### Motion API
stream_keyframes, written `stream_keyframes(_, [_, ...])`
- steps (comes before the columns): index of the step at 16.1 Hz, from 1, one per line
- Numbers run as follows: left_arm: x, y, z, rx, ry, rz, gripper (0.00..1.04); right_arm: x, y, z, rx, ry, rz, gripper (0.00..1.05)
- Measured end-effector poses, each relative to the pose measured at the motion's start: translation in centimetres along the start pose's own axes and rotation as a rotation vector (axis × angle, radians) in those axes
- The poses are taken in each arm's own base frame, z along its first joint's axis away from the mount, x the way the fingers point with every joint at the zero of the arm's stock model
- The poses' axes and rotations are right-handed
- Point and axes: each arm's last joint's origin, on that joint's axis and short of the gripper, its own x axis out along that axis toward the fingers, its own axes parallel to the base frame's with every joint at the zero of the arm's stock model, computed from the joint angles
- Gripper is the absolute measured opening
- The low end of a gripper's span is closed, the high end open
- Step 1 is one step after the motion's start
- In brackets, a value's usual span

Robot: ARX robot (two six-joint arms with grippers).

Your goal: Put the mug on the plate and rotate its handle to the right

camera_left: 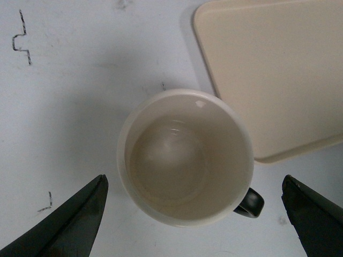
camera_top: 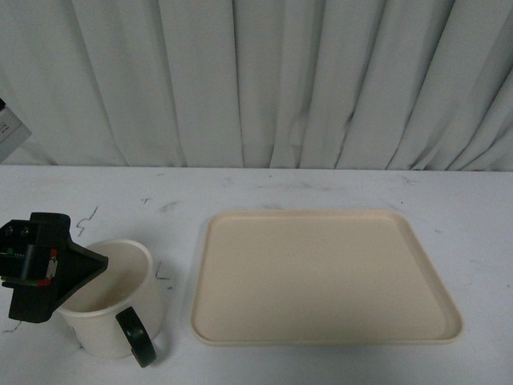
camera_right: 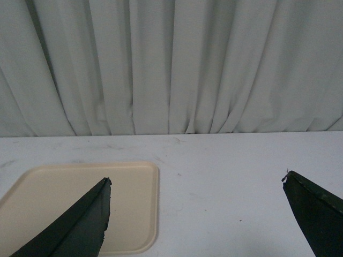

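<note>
The cream-white mug [camera_top: 112, 309] stands upright on the white table, left of the beige plate [camera_top: 321, 277], and the plate holds nothing. Its black handle [camera_top: 136, 337] points toward the front edge, slightly right. No smiley face shows. My left gripper [camera_top: 84, 277] is open, above the mug's left rim. In the left wrist view the mug [camera_left: 185, 158] lies between the spread fingers of the gripper [camera_left: 194, 179], untouched, with the handle [camera_left: 249, 203] near one finger and the plate's corner [camera_left: 278, 75] beyond. My right gripper [camera_right: 196, 179] is open and empty over bare table beside the plate [camera_right: 64, 203].
A grey pleated curtain [camera_top: 256, 80] hangs behind the table's far edge. Small dark marks dot the tabletop [camera_top: 164, 207]. A pale object [camera_top: 8, 128] shows at the far left edge. The right arm is out of the front view.
</note>
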Motion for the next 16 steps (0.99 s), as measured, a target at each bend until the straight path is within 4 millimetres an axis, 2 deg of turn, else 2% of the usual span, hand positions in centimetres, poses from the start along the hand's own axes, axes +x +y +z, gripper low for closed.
stream_keyframes(5, [2.2,2.8,-0.6,-0.06,0.05,0.07,0.98,0.0,0.0,0.0,0.0,0.0,0.0,0.98])
stream_keyframes(8, [3.4,3.0,-1.1,-0.058,0.071,0.064,0.98,0.0,0.0,0.0,0.0,0.0,0.0,0.98])
stream_keyframes(14, [4.2,3.0,-1.3,-0.052,0.081,0.079,0.98,0.0,0.0,0.0,0.0,0.0,0.0,0.98])
stream_keyframes(15, [4.3,3.0,-1.3,-0.048,0.078,0.079,0.97,0.0,0.0,0.0,0.0,0.0,0.0,0.98])
stream_keyframes(16, [4.5,3.1,-1.3,-0.048,0.078,0.086,0.91,0.0,0.0,0.0,0.0,0.0,0.0,0.98])
